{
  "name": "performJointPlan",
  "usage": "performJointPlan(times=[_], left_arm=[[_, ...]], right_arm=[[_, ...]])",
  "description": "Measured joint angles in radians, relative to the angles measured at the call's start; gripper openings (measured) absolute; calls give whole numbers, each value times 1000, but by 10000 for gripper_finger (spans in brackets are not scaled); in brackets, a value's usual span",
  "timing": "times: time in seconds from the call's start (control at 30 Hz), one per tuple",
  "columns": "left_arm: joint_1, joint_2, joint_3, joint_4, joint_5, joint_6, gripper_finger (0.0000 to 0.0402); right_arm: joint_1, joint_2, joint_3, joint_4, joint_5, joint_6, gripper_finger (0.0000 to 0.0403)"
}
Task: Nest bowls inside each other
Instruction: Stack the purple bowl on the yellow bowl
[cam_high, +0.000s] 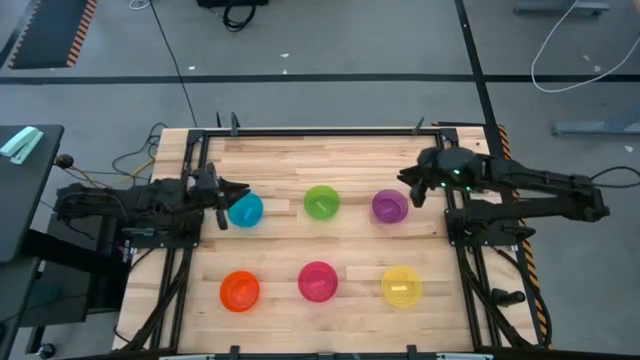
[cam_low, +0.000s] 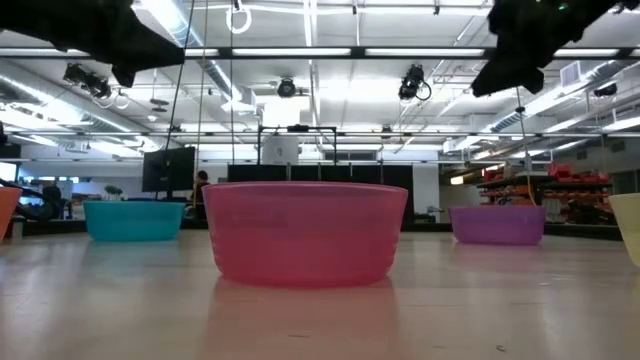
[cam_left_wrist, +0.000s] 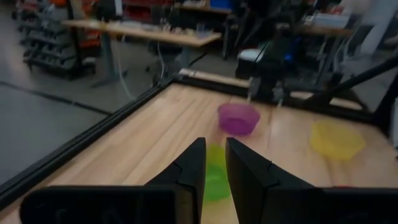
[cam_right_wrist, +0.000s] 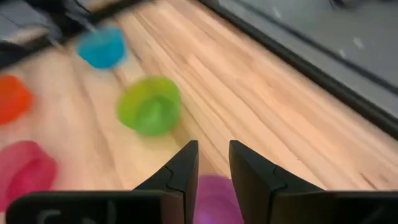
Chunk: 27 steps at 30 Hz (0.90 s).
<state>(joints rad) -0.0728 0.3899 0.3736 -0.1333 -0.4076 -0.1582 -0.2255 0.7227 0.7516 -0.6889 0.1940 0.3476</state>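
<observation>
Right pincer fingers slightly parted above purple bowl, green bowl, blue bowl beyond, wooden table

Six small round plastic bowls sit apart on the wooden table, one of each colour: blue, green, purple, orange, magenta-pink and yellow. Two dark arms: the left gripper just beside the blue bowl, the right gripper near the purple one.
</observation>
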Motion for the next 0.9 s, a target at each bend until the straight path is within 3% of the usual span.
performJointPlan(times=[0.33, 0.53, 0.9], left_arm=[[15, 91, 1, 1, 0, 17, 62], [15, 95, 1, 3, 0, 12, 68], [14, 96, -3, 3, 1, -15, 67]], right_arm=[[-154, 244, 99, -105, -65, 28, 99], [-236, 329, 100, -111, -150, 27, 99], [-321, 449, 101, -197, -169, 27, 99]])
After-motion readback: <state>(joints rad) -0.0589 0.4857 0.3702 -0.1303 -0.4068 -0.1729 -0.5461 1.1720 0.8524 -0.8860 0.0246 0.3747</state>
